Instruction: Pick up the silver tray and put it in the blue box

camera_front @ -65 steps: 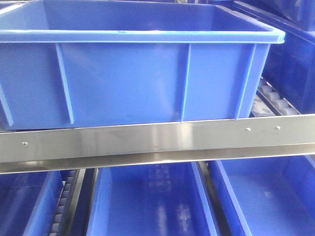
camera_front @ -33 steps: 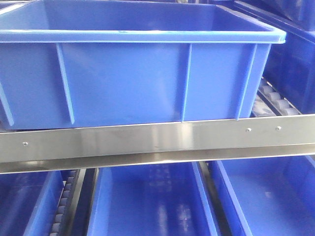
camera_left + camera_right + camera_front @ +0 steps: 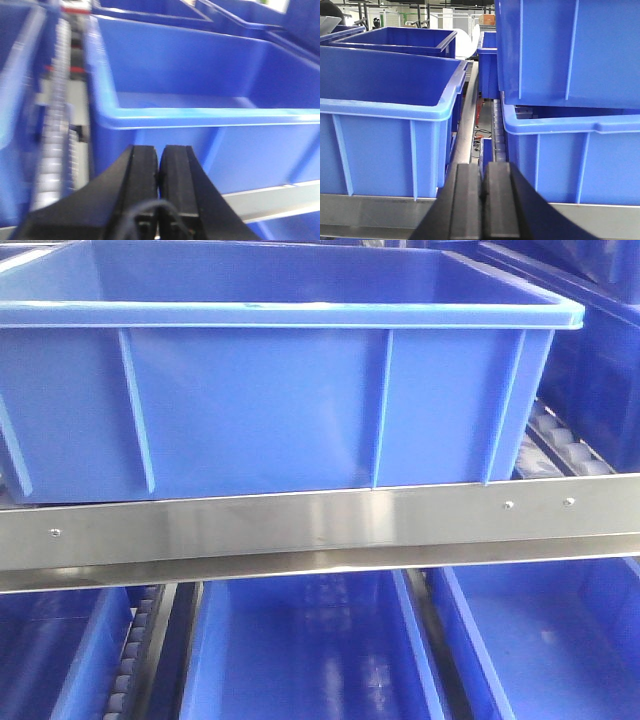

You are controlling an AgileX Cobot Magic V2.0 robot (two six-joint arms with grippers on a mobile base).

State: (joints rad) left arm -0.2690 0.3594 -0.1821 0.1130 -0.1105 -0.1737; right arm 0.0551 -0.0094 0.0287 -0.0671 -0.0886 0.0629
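The blue box fills the front view, a deep ribbed crate standing on a steel shelf rail; what shows of its inside is bare. It shows too in the left wrist view as the blue box and at the left of the right wrist view as the blue box. My left gripper is shut and empty, just in front of the box's near wall. My right gripper is shut and empty, facing the gap between two crates. The silver tray is out of view.
A steel rail runs across below the box. More blue crates sit on the lower shelf. At the right, stacked crates stand close by. A roller track runs along the left of the box.
The front view has shifted very slightly, so the box and rail sit a few pixels further right. Nothing else differs.
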